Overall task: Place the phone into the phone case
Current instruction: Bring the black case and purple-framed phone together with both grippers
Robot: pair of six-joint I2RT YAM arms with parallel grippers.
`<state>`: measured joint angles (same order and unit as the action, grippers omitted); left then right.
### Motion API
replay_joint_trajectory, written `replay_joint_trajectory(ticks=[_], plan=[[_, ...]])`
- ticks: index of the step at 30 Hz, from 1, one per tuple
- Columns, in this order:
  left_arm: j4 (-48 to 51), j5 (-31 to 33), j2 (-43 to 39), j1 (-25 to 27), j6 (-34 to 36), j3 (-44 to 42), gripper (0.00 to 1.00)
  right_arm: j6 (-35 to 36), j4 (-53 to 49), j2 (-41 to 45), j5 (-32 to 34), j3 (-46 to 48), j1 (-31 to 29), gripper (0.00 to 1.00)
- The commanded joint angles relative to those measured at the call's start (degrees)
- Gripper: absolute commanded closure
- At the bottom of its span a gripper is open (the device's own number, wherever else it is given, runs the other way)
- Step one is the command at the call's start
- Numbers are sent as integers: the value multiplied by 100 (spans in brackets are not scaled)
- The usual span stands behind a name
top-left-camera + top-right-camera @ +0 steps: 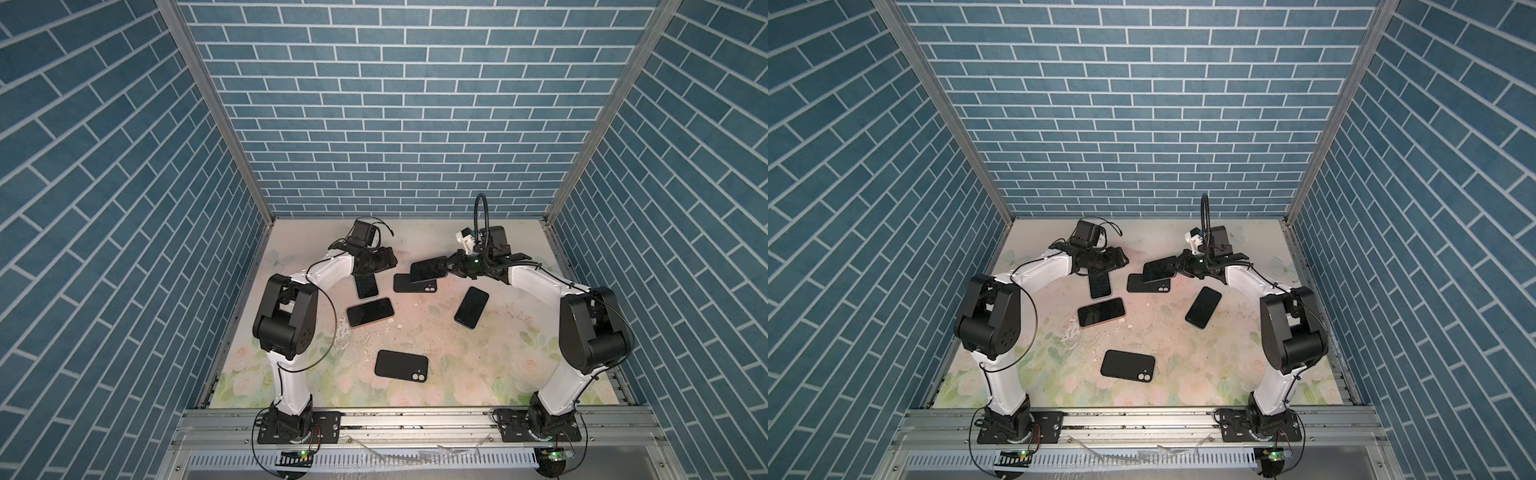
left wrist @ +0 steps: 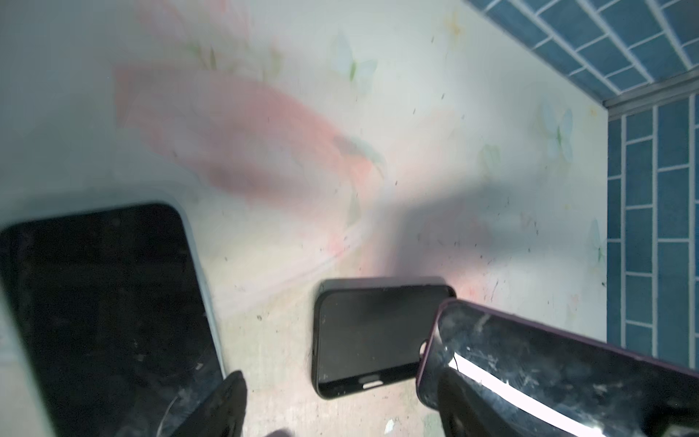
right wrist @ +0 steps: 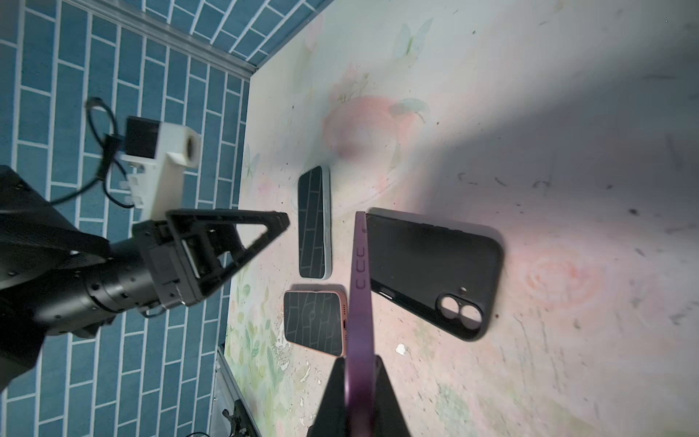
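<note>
Clamping the purple phone (image 3: 358,265) by one end in the right gripper (image 3: 359,364); tilting it over the open black case (image 3: 427,265), far centre, probably to seat one end first; spread wide and empty at the left gripper (image 1: 385,261), just left of the case.

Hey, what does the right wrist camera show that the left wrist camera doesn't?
Only the right wrist view shows the orange-edged phone, the left arm, and the camera cutout of the black case. Only the left wrist view shows the glossy face of the purple phone; the right wrist view sees it edge-on. Both show the black case, the purple phone clamped in the right gripper, and the pale-edged phone.
</note>
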<state>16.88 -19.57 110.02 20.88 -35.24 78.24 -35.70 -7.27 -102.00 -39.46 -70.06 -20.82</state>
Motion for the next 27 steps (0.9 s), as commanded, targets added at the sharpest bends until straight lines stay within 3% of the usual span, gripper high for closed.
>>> replay_joint_trajectory(ticks=[1, 15, 27], plan=[[-873, -597, 148, -27, -422, -310, 19, -121, -34, -266, -308, -352, -111, 100], [-1519, -908, 645, 84, -1106, -663, 20, -71, -711, -1324, -546, -989, -168, 100], [-1759, -978, 1003, 189, -1396, -695, 21, 429, -1343, -1679, -90, -974, -164, 100]])
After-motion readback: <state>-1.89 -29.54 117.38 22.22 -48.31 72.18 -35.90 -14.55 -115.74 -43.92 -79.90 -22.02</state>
